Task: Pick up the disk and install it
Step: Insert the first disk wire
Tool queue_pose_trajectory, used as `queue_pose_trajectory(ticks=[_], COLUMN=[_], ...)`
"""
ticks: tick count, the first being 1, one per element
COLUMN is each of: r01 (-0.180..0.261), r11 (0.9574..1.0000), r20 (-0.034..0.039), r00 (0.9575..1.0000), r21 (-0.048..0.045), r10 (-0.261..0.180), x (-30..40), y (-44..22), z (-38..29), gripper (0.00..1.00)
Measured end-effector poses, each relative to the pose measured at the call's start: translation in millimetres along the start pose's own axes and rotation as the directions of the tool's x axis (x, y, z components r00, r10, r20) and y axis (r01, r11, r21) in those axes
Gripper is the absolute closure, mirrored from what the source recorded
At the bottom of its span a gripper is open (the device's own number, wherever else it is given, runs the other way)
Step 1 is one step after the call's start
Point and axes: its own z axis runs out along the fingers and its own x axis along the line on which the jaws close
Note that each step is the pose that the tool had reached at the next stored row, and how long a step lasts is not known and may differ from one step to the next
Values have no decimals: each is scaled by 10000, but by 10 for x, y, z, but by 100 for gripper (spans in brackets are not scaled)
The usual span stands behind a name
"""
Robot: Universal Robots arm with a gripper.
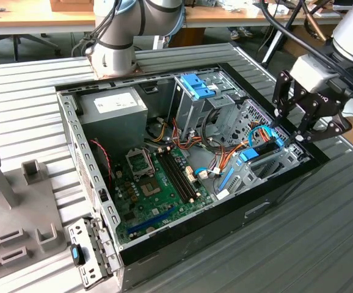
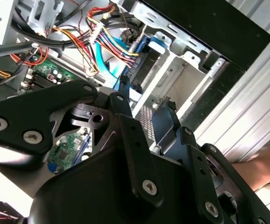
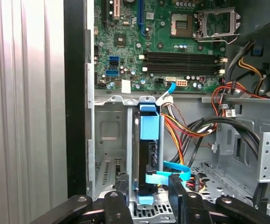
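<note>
gripper [image 3: 149,189]: jaws parted, gripping nothing; fingers [image 3: 178,193] flank disk [image 3: 148,128] | disk: on edge in drive bay [image 3: 108,135]

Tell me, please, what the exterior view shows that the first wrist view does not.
Exterior view: the grey power supply, the blue latch on the cage, the arm's base. First wrist view: the disk standing on edge in its bay, the open gripper's fingers either side. Both: the motherboard and coloured cables.
</note>
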Motion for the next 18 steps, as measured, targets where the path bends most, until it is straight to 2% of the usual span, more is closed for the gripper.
queue_pose_trajectory(ticks=[2, 4, 8, 14, 15, 18], r01=[4, 3, 4, 2, 1, 1], r11=[10000, 10000, 10000, 10000, 10000, 10000], r20=[-3, -5, -9, 8, 7, 5], r00=[10000, 10000, 10000, 10000, 10000, 10000], r21=[27, 28, 29, 29, 29, 29], r10=[-4, -3, -4, -2, -1, -1], x=[64, 79, 85, 86, 87, 88], y=[1, 2, 15, 50, 54, 54], z=[-4, 1, 53, 85, 128, 129], gripper=[53, 53, 53, 53, 53, 53])
